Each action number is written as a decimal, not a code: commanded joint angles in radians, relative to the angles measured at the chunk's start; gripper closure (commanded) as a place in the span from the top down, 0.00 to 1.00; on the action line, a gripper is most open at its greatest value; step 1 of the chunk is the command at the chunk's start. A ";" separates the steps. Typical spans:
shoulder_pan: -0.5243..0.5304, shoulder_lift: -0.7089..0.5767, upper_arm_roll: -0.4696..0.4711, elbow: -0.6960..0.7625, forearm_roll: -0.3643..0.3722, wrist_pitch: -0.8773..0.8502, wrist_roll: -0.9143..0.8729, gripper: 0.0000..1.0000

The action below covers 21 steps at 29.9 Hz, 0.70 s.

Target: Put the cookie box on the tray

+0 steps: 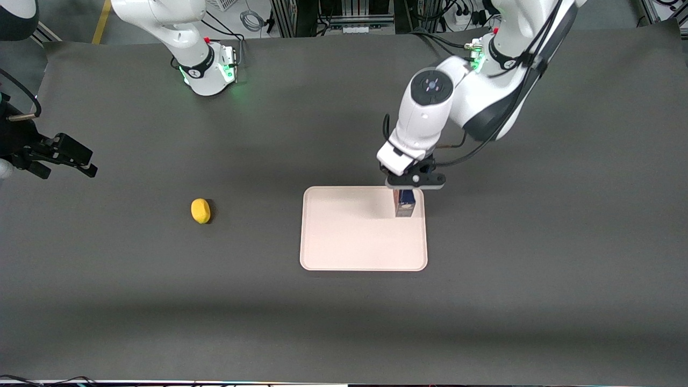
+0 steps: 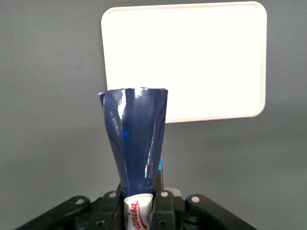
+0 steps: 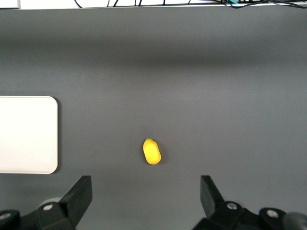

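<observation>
Navy carton, the cookie box, is pinched in my left end effector, fingers clamped on one end so the rest hangs straight down below it. Wrist view shows the card squeezed narrow at the grip and flaring wider toward the free end, so the pinch is deforming it; I read it as a light, soft pack.

End effector sits over the pink tray, above the corner nearest the working arm's base. From the front the box's lower end overlaps the tray surface near that rim. I can't tell whether it touches or hangs just above.

My read: hold is vertical so it can go down on its small end, close to the rim. Risk is a tip-over on release, given the crushed top.

Dark grey matte bench, tray lies flat on it. Yellow lump is well away from the end effector, toward the parked arm's end. Cables and rack frames along the bench edge by the arm bases.
</observation>
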 commanded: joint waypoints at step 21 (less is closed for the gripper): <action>-0.008 0.118 0.042 0.094 0.064 0.007 -0.010 0.98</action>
